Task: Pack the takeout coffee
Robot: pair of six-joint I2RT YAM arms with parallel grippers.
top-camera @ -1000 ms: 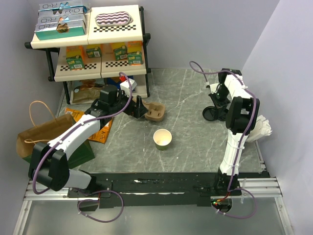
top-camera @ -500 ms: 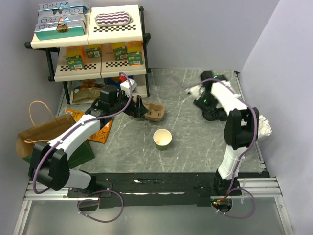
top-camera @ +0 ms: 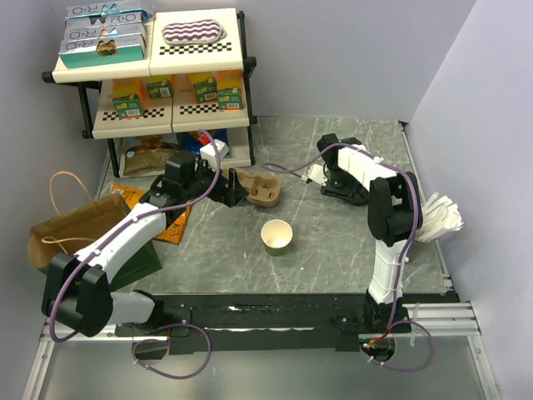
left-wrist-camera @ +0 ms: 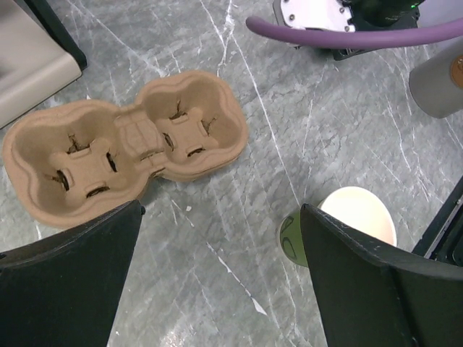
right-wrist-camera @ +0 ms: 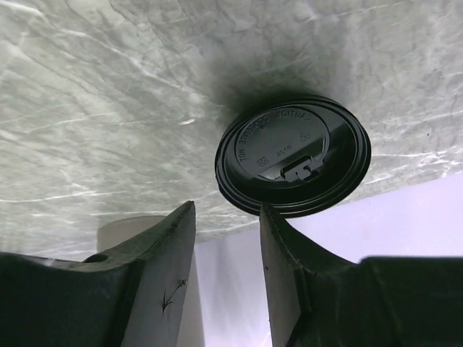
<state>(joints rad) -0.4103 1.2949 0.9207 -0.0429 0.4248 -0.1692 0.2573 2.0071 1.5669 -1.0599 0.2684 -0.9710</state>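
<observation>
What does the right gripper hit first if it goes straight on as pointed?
Most likely the black lid: it lies flat on the table just past the right gripper, slightly off the open jaws' centre. Depth is unclear; a fingertip may touch the table first.

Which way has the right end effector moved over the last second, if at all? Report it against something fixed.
Yes. In the top view the right end effector has swung left across the table, ending nearer the fixed shelf rack.

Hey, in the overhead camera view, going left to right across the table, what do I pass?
Brown paper bag → orange packets → left tool → green paper cup → right tool → white stack at the right edge.
</observation>
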